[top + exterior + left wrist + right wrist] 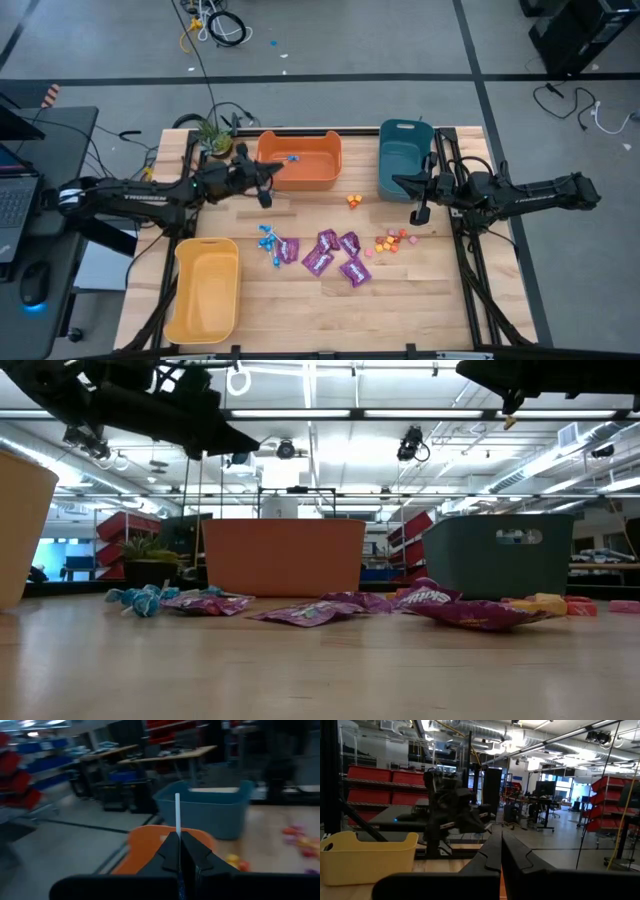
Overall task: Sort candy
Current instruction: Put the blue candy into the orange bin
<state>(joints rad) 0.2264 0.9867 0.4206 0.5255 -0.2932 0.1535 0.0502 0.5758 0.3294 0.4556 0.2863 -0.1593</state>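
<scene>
My left gripper [272,172] hovers at the near left corner of the orange bin [262,160], shut on a lollipop whose white stick [177,815] pokes out past the fingertips. Something blue [292,158] shows inside that bin. Loose candy lies mid-table: blue lollipops [268,240], purple packets [325,252] and small orange and pink pieces [392,240]. My right gripper [397,181] waits shut and empty above the table in front of the teal bin [405,125]. My left gripper pinches the lollipop's thin white stick [177,827] between its two fingers. The stick runs along the fingers, which lie level, and its free end juts out ahead of them. The wrapped head is hidden behind the fingers. The lollipop is lifted clear of the table.
A yellow bin [180,290] stands at the near left corner. A few more small pieces [354,200] lie between the orange and teal bins. A potted plant [212,135] sits at the far left, and a desk with a laptop [15,200] is beyond the left edge.
</scene>
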